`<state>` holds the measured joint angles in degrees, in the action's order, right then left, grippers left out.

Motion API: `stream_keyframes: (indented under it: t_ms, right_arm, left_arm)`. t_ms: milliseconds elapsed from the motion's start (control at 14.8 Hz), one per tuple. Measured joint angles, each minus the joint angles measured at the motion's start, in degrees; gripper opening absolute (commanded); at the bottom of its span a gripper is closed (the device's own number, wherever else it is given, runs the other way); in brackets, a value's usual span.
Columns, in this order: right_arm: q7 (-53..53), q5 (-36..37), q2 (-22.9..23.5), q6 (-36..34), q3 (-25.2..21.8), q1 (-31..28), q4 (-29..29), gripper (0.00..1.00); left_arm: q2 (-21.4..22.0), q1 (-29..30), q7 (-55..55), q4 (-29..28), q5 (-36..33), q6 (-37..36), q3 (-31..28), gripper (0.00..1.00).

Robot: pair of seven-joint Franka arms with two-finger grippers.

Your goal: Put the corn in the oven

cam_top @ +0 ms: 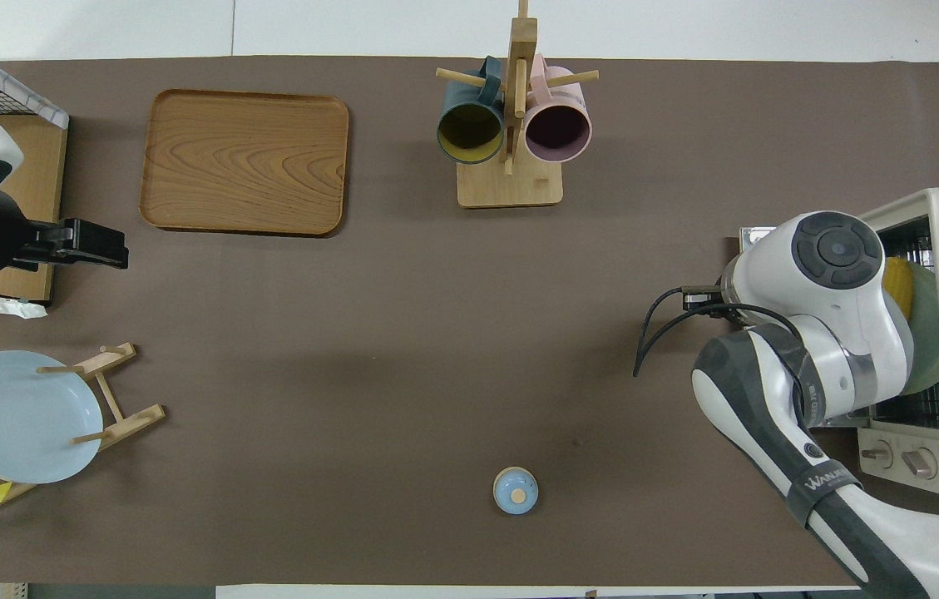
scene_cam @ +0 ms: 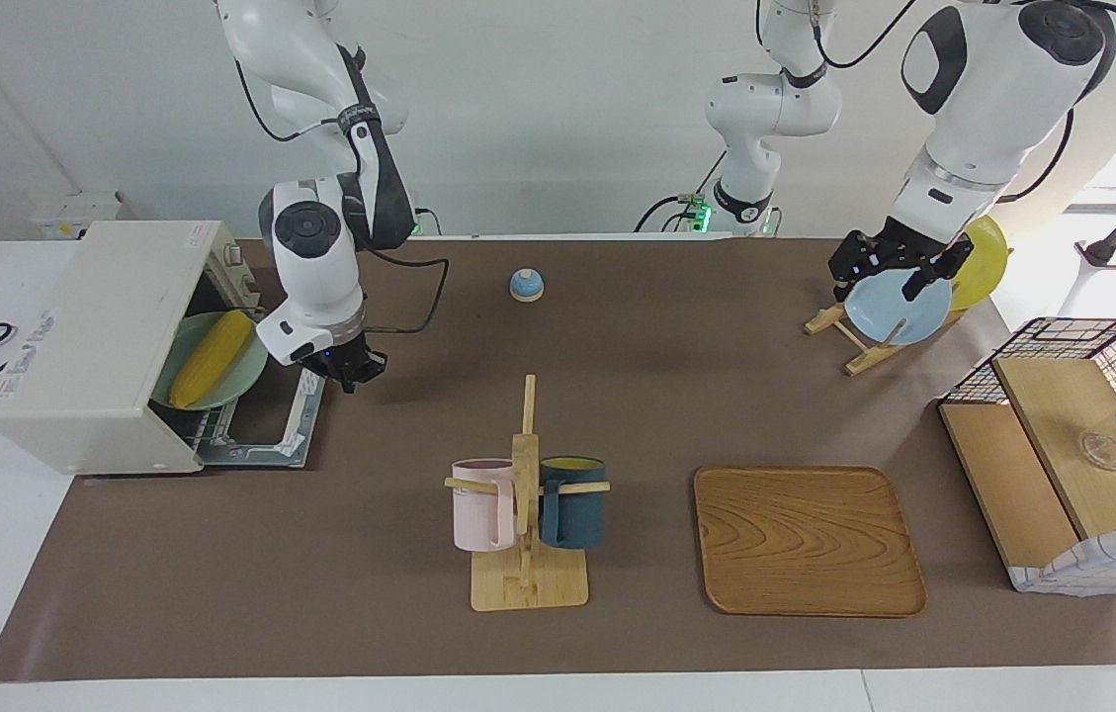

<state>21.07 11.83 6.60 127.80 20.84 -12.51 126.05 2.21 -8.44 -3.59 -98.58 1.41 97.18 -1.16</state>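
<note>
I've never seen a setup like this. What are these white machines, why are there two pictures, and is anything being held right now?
They are two robot arms, each ending in a two-finger gripper. One picture looks at them from across the table; the other looks down from above their own end.

The right gripper is shut, holds nothing, and hangs just past the edge of the oven's open door. The corn lies on a green plate in the oven.

The left gripper waits, open, high over the table near the plate rack.

Also on the table: a mug stand, a wooden tray, a small blue lid and a wire basket.
</note>
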Motion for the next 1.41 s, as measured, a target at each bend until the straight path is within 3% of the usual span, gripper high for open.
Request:
stream_keyframes:
  t_ms: [1145,1414]
  right_arm:
    - [0.0,6.31,0.67,1.84,0.24,-3.24,3.75,0.0]
    - [-1.62,7.61,0.44,-4.74,0.98,-2.64,0.07,0.0]
  left_arm:
    - [0.0,0.0,0.0,0.0,0.0,0.0,0.0,1.0]
    - [0.0,0.0,0.0,0.0,0.0,0.0,0.0,1.0]
